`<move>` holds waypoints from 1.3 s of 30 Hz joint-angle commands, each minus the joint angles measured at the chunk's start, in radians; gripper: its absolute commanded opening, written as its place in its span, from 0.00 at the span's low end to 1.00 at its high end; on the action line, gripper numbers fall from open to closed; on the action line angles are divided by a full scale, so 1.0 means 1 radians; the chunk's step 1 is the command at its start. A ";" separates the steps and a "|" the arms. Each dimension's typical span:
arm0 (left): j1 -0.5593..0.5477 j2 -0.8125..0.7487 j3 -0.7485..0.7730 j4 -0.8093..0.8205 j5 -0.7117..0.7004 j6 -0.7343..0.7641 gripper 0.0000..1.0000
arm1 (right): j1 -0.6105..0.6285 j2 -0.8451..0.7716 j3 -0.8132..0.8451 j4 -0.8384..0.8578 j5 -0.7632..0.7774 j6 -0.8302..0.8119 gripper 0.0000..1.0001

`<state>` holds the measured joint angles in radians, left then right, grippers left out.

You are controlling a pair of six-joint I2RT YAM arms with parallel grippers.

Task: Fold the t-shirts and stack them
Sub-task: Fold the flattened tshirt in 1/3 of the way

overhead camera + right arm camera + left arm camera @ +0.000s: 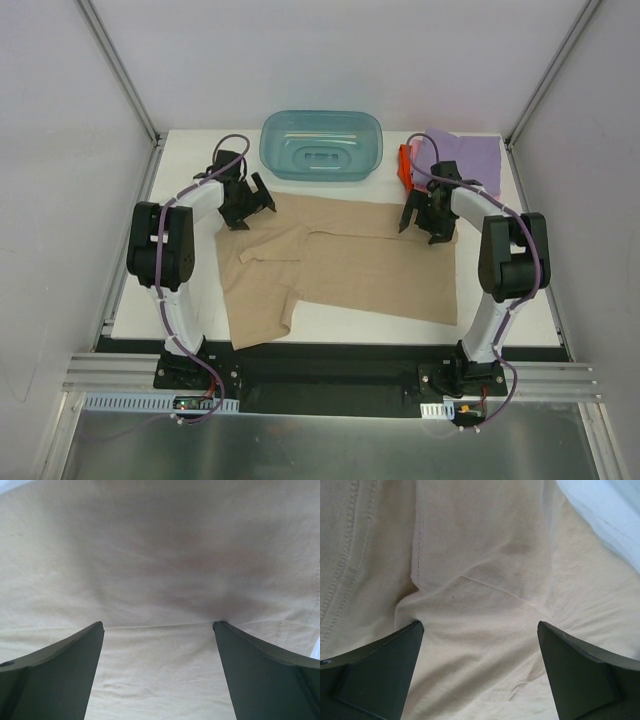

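A tan-beige t-shirt lies spread on the white table, sleeves toward the left. My left gripper stands open over its far left corner, fingertips down on the cloth, nothing pinched between them. At the shirt's far right corner my right gripper is open too, its fingers pressed onto the tan fabric along a crease. A folded lilac t-shirt and an orange-red one lie at the back right.
A translucent teal plastic tub stands at the back centre of the table. White walls and metal frame posts close in the left, right and back sides.
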<state>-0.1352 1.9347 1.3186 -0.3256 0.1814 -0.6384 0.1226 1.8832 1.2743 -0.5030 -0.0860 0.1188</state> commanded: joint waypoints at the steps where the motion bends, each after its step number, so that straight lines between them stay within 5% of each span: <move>1: 0.020 0.036 0.057 -0.012 -0.065 0.063 0.99 | -0.015 0.033 0.054 0.017 0.032 0.005 0.97; 23: 0.005 -0.252 -0.025 -0.030 -0.168 0.046 0.99 | -0.014 -0.297 -0.200 0.198 0.176 0.059 0.97; 33: -0.015 -0.540 -0.329 -0.124 -0.132 0.000 0.99 | -0.014 -0.533 -0.371 0.173 0.177 0.105 0.97; 39: -0.124 -0.756 -0.547 -0.237 -0.123 -0.072 0.99 | -0.014 -0.736 -0.493 0.109 0.170 0.121 0.97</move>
<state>-0.1860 1.2987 0.8810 -0.4381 0.0448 -0.6418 0.1127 1.2499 0.8215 -0.3408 0.0807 0.2119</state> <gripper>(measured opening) 0.993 0.968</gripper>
